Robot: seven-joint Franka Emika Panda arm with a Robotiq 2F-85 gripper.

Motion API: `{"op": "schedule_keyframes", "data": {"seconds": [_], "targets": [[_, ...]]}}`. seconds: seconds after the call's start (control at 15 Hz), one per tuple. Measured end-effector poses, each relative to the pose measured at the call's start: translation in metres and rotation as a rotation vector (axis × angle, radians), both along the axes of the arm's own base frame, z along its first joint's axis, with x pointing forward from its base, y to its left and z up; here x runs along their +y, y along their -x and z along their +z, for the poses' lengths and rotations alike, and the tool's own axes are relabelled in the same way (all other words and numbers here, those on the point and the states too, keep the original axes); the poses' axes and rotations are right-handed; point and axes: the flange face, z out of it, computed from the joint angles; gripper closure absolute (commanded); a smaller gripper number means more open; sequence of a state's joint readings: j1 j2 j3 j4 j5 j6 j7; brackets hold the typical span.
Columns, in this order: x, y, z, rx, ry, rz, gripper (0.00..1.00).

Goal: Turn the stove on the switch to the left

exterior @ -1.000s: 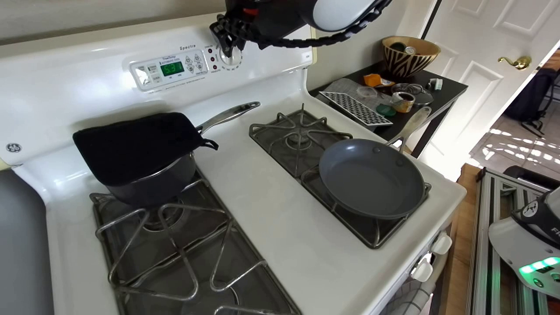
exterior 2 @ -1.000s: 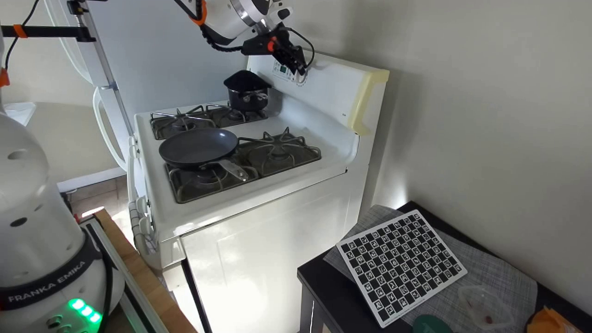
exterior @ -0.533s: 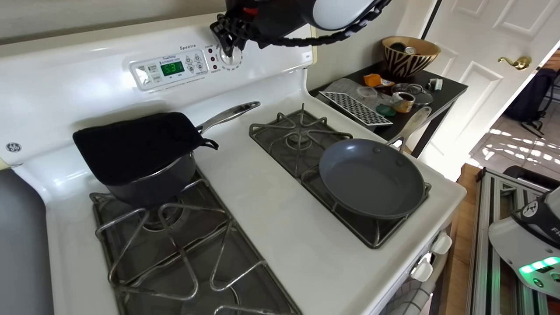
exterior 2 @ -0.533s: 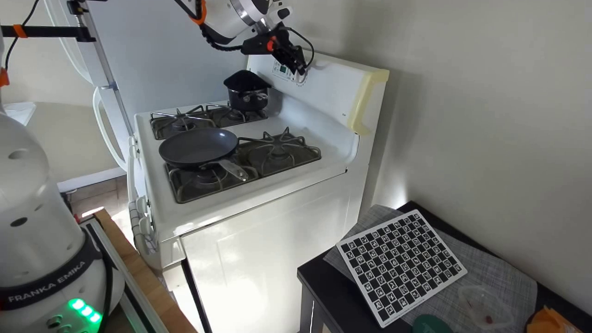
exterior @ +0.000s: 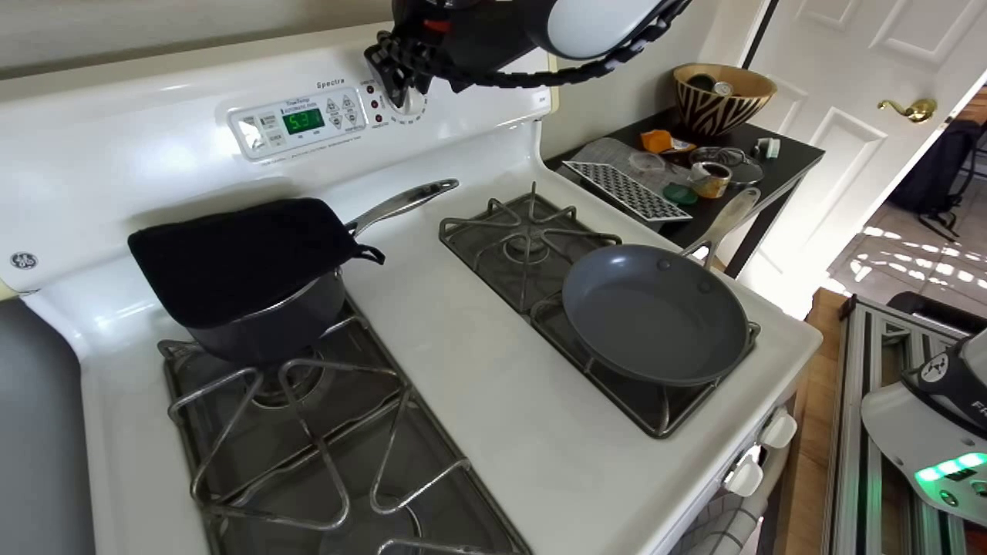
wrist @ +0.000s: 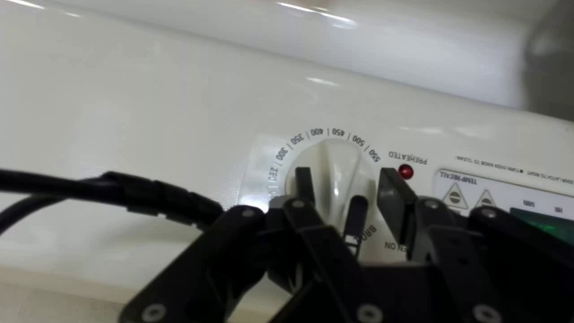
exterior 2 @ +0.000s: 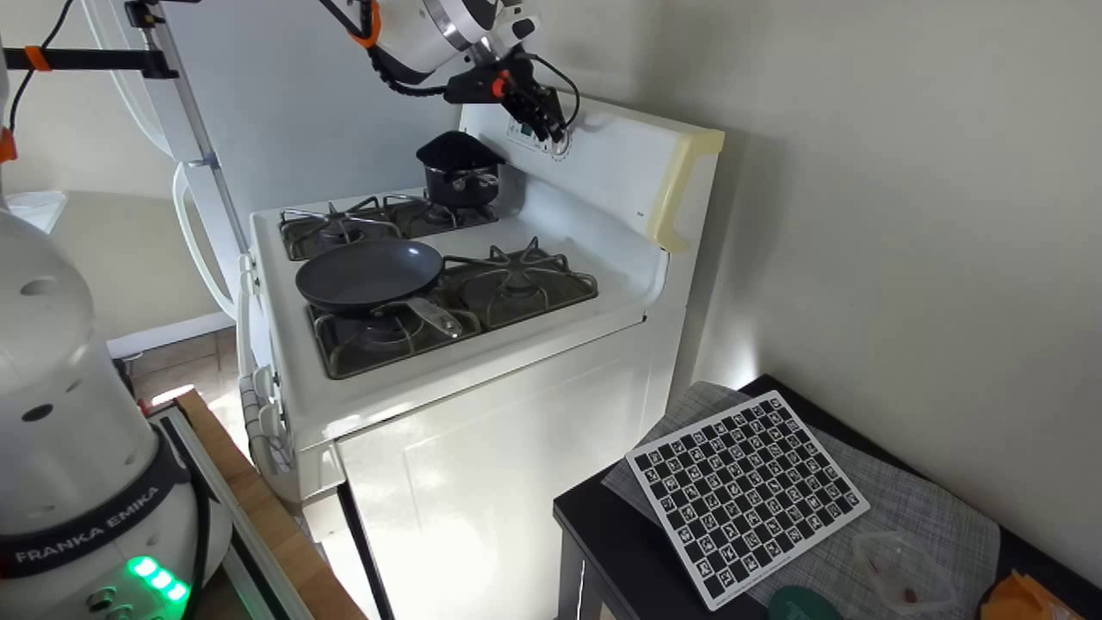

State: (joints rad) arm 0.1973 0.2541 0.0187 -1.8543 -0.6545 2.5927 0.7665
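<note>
The stove is a white gas range with dark grates. It shows in both exterior views. Its raised panel has a green display and a white round oven knob ringed by temperature numbers. My gripper stands in front of this knob with its fingers apart, one on each side of the knob's raised ridge. Gaps show between ridge and fingers in the wrist view. In an exterior view the gripper hides part of the knob. White knobs sit on the stove's front.
A dark pot with a black cloth over it stands on the back burner. A grey pan sits on the front burner. A black side table with a checkered board stands beside the stove. A cable loops near the gripper.
My gripper has shifted slightly left and down in an exterior view and now covers more of the knob's left part. The pot, pan and board have not moved.
</note>
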Motion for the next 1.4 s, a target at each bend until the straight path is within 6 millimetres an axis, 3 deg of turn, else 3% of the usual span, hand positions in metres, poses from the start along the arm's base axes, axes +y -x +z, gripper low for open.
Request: {"op": "schedule_keyframes", "data": {"seconds": [0.13, 0.2, 1.4], "targets": [[0.0024, 0.0005, -0.0005, 0.001, -0.002, 0.003, 0.97], [0.0016, 0.0007, -0.0005, 0.005, 0.001, -0.001, 1.0], [-0.0016, 0.0005, 0.0025, 0.025, 0.022, 0.006, 0.98]]}}
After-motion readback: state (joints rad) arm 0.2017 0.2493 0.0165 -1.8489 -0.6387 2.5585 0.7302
